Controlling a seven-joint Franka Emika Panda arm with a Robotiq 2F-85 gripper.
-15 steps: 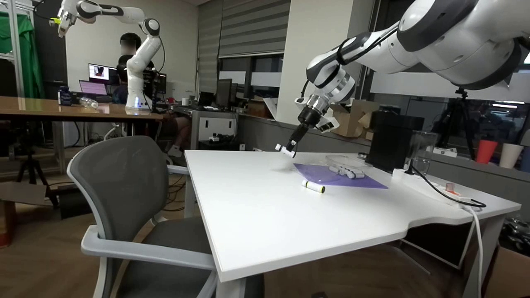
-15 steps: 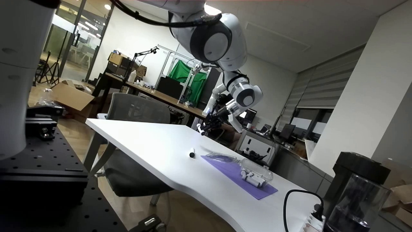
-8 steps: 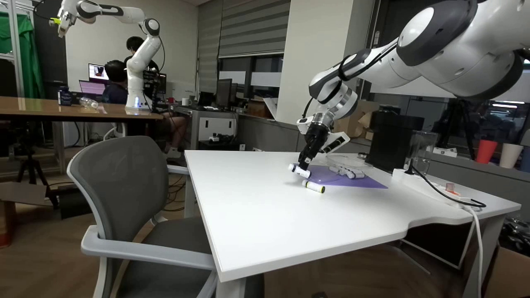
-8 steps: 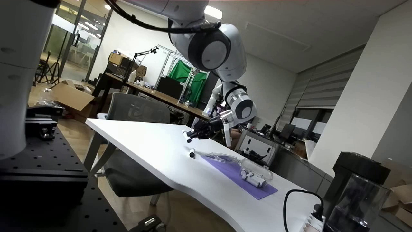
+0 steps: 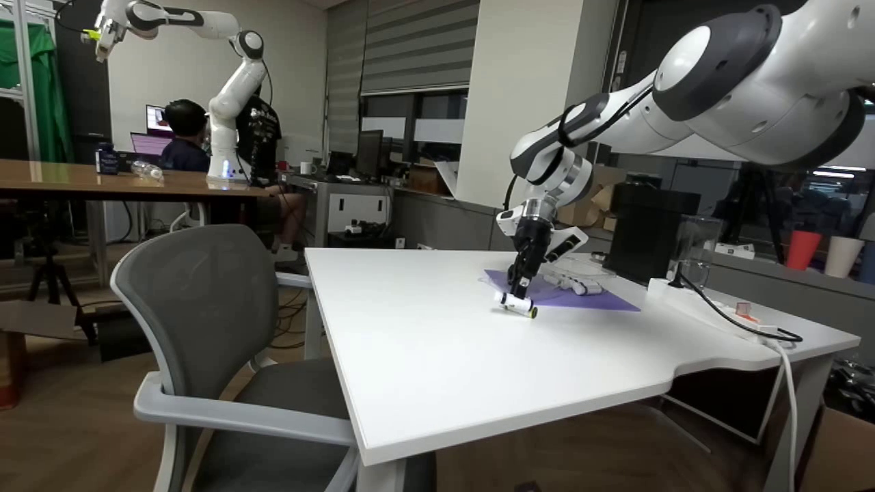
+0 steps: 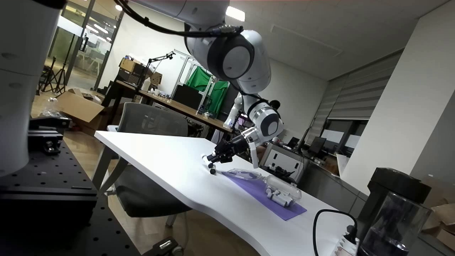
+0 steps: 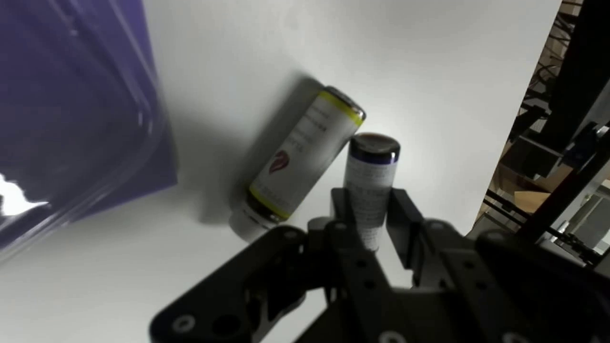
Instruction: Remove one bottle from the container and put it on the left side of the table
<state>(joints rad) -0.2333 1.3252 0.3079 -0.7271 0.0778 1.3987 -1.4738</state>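
Observation:
My gripper is shut on a white bottle with a purple band and dark end. It holds the bottle low over the white table; whether they touch I cannot tell. A second white bottle with yellow bands lies on the table right beside it. In an exterior view the held bottle mostly covers the lying one; the lying bottle's dark end shows in an exterior view. A clear plastic container with several white bottles stands on the purple mat.
A clear lid lies over the mat's far end, close to the gripper. A black upright box, a clear cylinder and a white power strip with a cable stand at one end of the table. A grey chair is beside the table.
My gripper has come from over the far table edge, down to the lying bottle, carrying the held bottle. The lying bottle, container and mat have stayed in place.

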